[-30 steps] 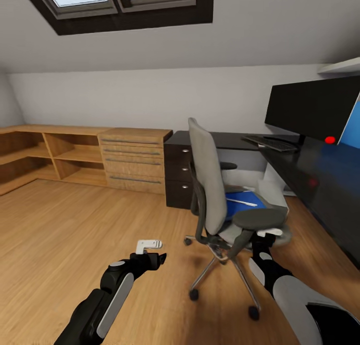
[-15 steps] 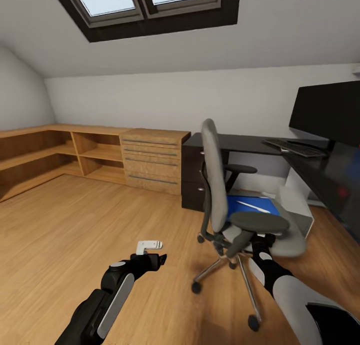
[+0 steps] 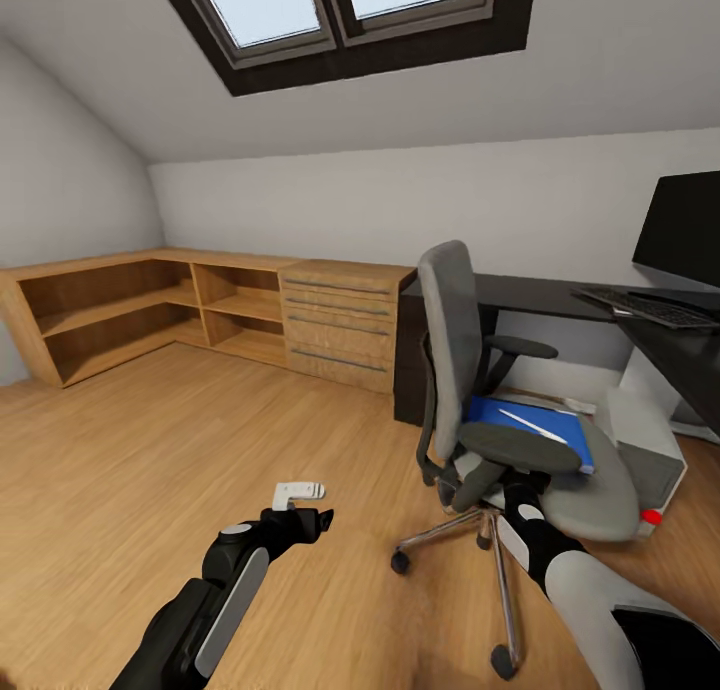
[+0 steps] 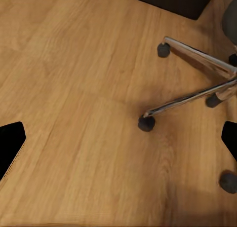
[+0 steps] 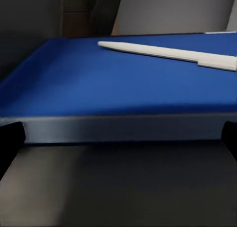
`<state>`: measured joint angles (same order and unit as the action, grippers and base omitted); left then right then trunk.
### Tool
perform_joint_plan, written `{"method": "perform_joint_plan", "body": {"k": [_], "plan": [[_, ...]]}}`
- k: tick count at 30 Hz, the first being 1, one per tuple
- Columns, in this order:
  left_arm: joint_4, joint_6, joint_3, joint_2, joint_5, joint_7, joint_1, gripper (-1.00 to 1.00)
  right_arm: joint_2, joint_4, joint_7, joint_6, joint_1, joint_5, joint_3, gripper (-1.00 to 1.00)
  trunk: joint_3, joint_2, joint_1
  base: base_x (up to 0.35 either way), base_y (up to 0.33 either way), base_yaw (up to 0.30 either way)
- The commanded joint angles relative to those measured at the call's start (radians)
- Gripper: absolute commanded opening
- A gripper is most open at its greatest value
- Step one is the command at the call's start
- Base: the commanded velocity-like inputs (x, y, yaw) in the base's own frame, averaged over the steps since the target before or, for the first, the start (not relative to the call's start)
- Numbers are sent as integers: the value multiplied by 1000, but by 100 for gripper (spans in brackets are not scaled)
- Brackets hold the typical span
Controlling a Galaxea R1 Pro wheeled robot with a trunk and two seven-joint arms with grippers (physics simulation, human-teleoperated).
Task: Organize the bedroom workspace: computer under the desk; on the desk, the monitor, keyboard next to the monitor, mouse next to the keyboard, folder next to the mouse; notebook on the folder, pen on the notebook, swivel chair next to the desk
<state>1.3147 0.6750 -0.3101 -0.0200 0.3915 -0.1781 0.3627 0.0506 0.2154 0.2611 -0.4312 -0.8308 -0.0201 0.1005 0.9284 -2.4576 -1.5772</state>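
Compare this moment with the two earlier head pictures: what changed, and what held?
The head camera swung left, sliding the whole scene right. The swivel chair also turned, its backrest now slightly less edge-on. The pen stayed on the folder on the seat; the left gripper kept its pose. The right gripper's fingers are open at the folder's edge.

An attic bedroom set up as a home office: skylights [image 3: 340, 10] in a sloped ceiling, wood plank floor [image 3: 150, 470], low wooden shelving [image 3: 150, 310], black desk [image 3: 540, 295], swivel chair [image 3: 470, 370]
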Motion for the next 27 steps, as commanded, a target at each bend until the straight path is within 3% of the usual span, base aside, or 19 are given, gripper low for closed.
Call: {"method": "perform_joint_plan", "body": {"k": [1,20,27], "plan": [[0,3,-1,0,10,-9,1,100,0,-1,-2,-4,-1,-1,2,100,0,0,0,0,0,234],[-36,1,-36,-1,10,-11,1,100,3,-2,-2,-4,-1,-1,4,100,-13,0,0,0,0,216],[-37,1,-37,0,10,-11,1,100,4,-1,-2,-4,-1,-1,4,100,-14,0,0,0,0,55]]}}
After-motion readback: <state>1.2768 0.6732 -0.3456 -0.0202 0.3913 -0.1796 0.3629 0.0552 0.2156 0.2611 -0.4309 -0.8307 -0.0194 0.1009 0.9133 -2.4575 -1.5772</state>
